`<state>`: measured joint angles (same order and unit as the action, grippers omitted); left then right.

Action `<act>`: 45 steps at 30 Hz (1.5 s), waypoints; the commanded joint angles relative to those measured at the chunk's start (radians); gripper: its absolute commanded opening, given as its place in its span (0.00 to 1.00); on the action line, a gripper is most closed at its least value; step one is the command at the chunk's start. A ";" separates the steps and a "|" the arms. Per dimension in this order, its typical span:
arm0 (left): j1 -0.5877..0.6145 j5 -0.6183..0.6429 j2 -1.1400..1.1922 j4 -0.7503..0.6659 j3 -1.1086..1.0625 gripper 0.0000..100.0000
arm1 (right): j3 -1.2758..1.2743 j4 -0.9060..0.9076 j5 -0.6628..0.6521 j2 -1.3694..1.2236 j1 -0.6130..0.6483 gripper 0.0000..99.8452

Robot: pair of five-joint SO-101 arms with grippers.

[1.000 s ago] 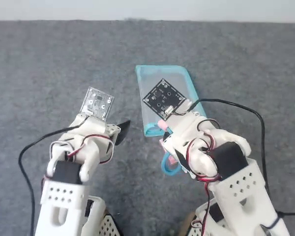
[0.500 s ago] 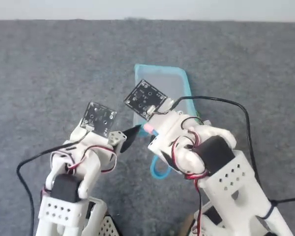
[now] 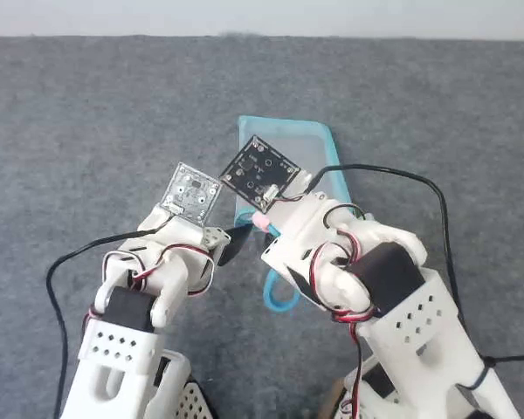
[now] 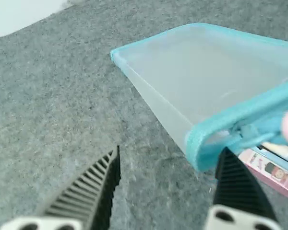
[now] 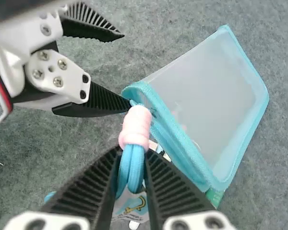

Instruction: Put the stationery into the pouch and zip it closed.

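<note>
Counts first: we see one translucent flat pouch with turquoise trim (image 3: 307, 145), one blue cord loop (image 3: 276, 302), one pink bead (image 5: 135, 125) on that cord, and two arms. The pouch lies flat near the middle of the grey felt-like bench (image 3: 87, 113). Its closed short end points away from the arms and its mouth end sits under the two wrists. The right hand (image 5: 133, 158) is clenched on the blue cord loop just below the pink bead. The bead is near the turquoise corner of the pouch mouth, and the rest of the loop hangs back toward the right arm's base. The left hand (image 4: 171, 153) is released, fingers spread wide with nothing between them. One black finger (image 4: 233, 179) is right at the near corner of the pouch; we can't tell whether it is touching or just beside. The other finger is over bare bench, apart from the pouch. Stationery: a pink-printed flat item (image 4: 271, 170) shows at the pouch mouth with a pale pen-like piece next to it. That makes at least two, exact count not clear, and we can't tell how far in they sit. For room, there is wide bare bench to the left of the pouch, beyond its far end and to its right. The bench's far edge meets a pale wall in the high view. A black cable (image 3: 402, 180) from the right arm arcs just beside the pouch's right edge.
</note>
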<state>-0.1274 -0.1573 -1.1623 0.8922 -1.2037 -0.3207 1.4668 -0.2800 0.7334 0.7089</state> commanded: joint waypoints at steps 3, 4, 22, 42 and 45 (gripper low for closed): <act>-0.003 -0.002 0.012 -0.086 -0.010 0.30 | 0.100 0.064 -0.002 0.010 -0.004 0.01; -0.003 -0.002 0.012 -0.092 -0.013 0.30 | 0.109 0.087 -0.015 0.010 -0.002 0.01; 0.081 0.035 0.012 -0.152 -0.015 0.30 | 0.106 0.217 -0.089 0.012 0.160 0.01; -0.110 0.110 0.012 -0.296 -0.108 0.30 | 0.081 0.246 -0.160 0.173 0.348 0.01; -0.110 0.138 0.012 -0.296 -0.108 0.25 | 0.037 0.243 -0.160 0.196 0.348 0.01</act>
<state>-0.2363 -0.0499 -1.1699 0.6283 -1.3203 -0.2869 1.7062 -0.4181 0.8669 1.0188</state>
